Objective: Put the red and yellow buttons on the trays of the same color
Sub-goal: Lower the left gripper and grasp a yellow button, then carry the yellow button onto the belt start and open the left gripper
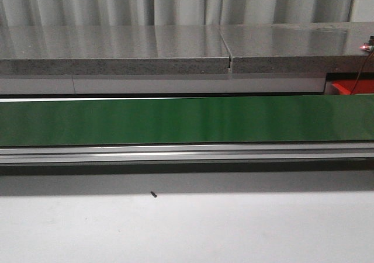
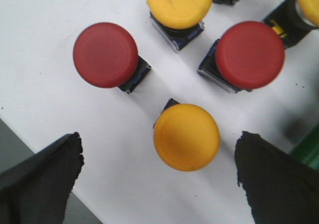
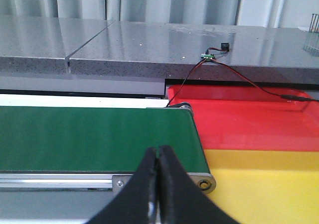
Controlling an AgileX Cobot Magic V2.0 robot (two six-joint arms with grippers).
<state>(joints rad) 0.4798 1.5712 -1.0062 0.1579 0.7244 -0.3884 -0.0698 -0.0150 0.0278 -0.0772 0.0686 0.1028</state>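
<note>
While our left gripper (image 2: 158,176) hangs with its jaws spread wide over the white surface (image 2: 45,55), the nearest yellow button (image 2: 186,137) sits between the two black fingers (image 2: 42,181), touched by neither. Two red buttons (image 2: 105,55) and (image 2: 249,55) stand just beyond it, with another yellow button (image 2: 179,4) farther off and a fifth cap cut by the frame edge.

We judge these buttons light and rigid: hard plastic dome, block body beneath. The smooth domed cap looks slippery and tapers away, so pinching it at the crown would likely let it squirt out. Better that we close on the cap's widest rim, or lower on the body, whose flat faces offer squarer contact. Its neighbours stand near, so fingers need to drop straight.

Our right gripper (image 3: 158,184) has its jaws pressed together, holding nothing, facing the green belt (image 3: 89,137), with the red tray (image 3: 249,119) and yellow tray (image 3: 269,184) just beside the belt's end.
</note>
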